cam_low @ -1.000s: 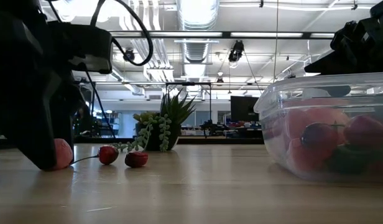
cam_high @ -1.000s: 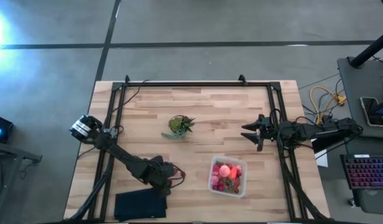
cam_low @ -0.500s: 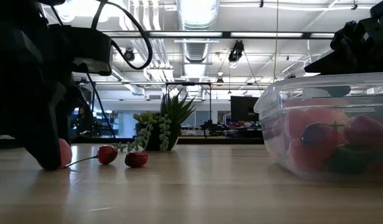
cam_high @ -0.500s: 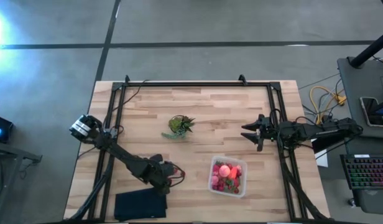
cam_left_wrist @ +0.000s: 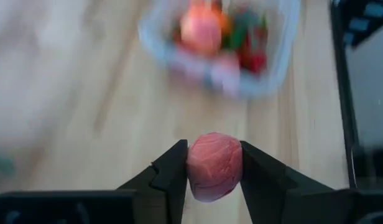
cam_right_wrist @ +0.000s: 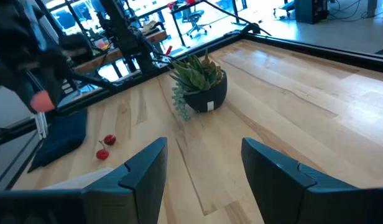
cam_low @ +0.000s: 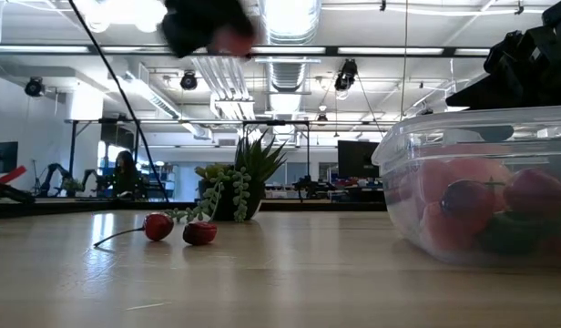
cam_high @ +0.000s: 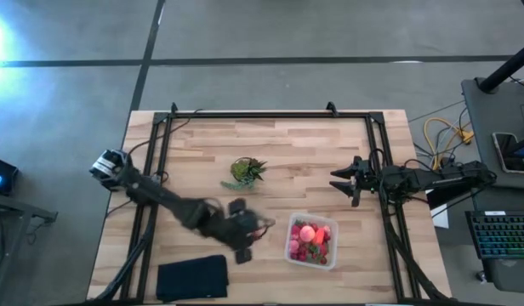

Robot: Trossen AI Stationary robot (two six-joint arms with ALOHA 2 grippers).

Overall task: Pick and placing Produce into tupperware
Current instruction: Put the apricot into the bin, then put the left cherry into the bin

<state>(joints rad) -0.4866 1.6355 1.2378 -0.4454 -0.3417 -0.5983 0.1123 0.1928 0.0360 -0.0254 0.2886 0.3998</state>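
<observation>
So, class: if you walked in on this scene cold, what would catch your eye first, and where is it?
First, the pink round piece pinched in the left gripper, held above the table just left of the tupperware. Next, the tupperware itself, near the table's front edge, packed with red and pink produce. The right gripper waits open at the table's right side.

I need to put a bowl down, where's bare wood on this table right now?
Bare wood runs along the far edge behind the potted plant, and between the plant and the waiting right tool. The near side is crowded: black pad, left tool, tupperware.
</observation>
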